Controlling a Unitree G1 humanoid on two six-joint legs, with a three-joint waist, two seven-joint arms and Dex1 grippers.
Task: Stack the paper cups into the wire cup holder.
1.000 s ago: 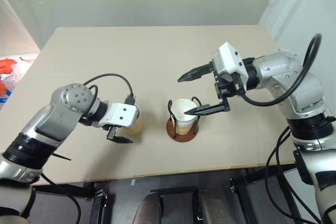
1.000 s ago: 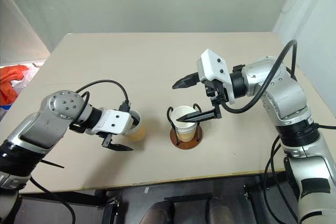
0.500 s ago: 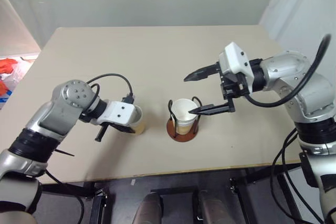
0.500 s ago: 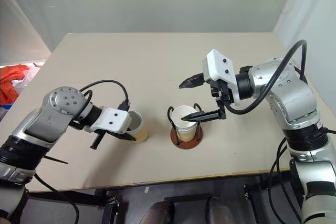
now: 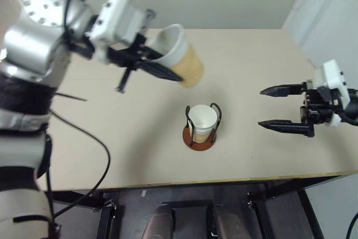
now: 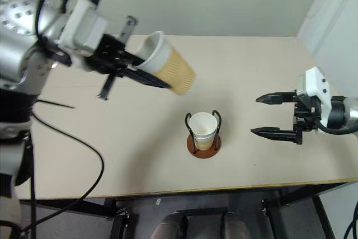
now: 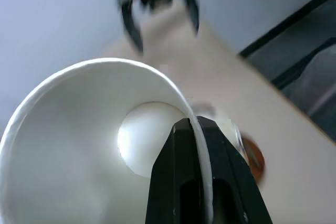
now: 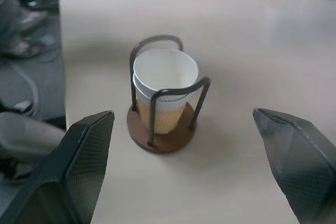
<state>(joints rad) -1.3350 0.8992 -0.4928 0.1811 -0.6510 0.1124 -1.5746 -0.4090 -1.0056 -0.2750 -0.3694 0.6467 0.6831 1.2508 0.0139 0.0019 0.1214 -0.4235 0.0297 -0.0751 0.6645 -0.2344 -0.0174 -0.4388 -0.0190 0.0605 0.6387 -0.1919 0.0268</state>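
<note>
Partly hidden: cups inside holder.

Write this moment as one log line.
left hand: shut on cup, raised | right hand: open, empty | holder: cups inside

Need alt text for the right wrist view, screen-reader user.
A wire cup holder stands on a beige table, with white-rimmed paper cups nested upright inside its black loops on a reddish-brown disc base. The right gripper is open, its two black fingers wide apart in the foreground on either side of the holder, touching nothing.
</note>
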